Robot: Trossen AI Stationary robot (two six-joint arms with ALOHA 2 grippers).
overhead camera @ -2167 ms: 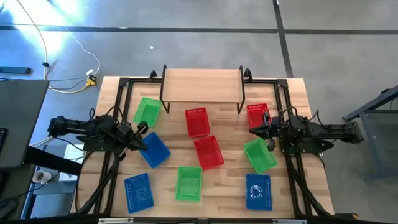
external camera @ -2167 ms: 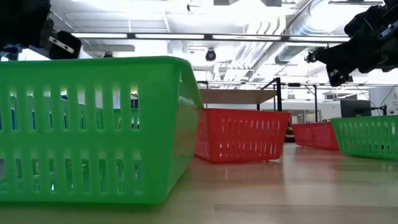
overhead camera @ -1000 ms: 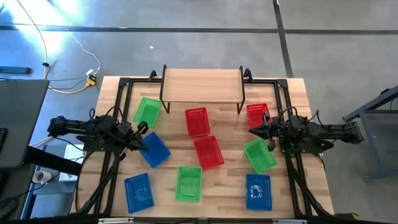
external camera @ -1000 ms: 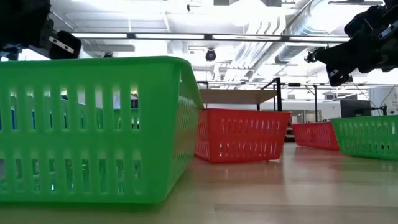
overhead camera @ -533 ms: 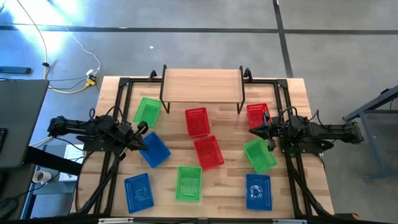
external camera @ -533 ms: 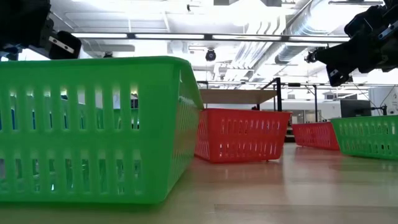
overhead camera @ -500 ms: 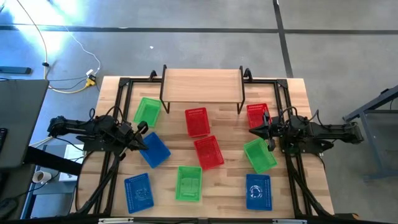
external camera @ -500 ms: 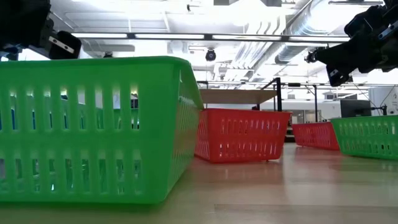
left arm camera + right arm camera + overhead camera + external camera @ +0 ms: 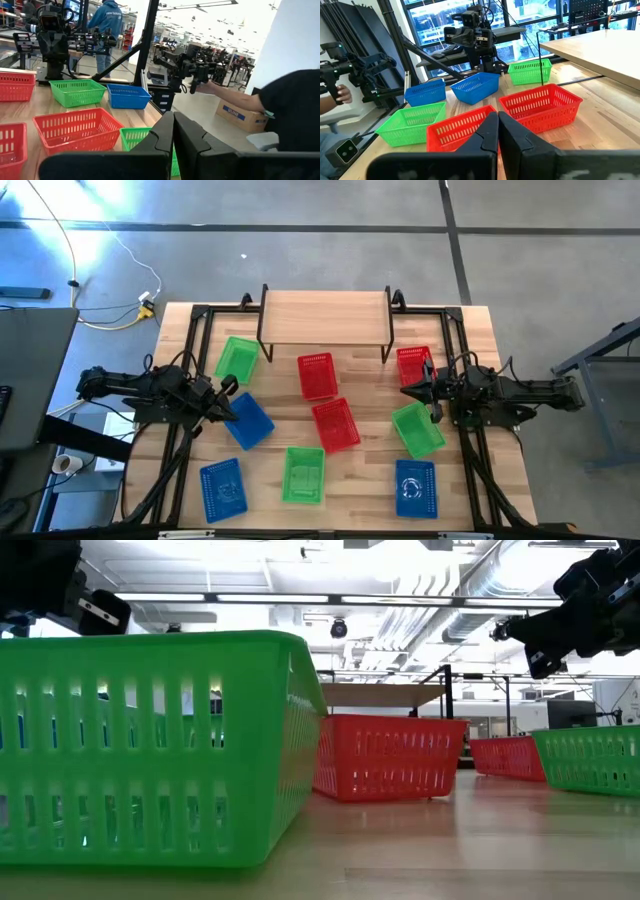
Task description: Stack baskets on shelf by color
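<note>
Our left tool (image 9: pixel 228 390) and right tool (image 9: pixel 411 389) hover pressed together, holding nothing, at opposite sides of the wooden tabletop (image 9: pixel 470 330). Nine perforated plastic baskets, among them a tilted blue one (image 9: pixel 247 420) near the left tool and a green one (image 9: pixel 417 429) under the right, lie scattered before the bare plank-topped shelf (image 9: pixel 325 316). Crooked baskets risk slipping from a skewed pinch.

Grey concrete floor (image 9: pixel 330 240) all around, crossed by dark seams, with bright glare at the far left corner and a yellow-and-white cable (image 9: pixel 120 275) trailing over it. White ceiling (image 9: pixel 330 565) with long light strips, exposed ducts (image 9: pixel 470 610) and a dome camera (image 9: pixel 339 628). Tall windows (image 9: pixel 440 12) behind black framing. Beyond, more workbenches, a cardboard box (image 9: pixel 240 114), a person in a blue top (image 9: pixel 107 20) standing far off.
</note>
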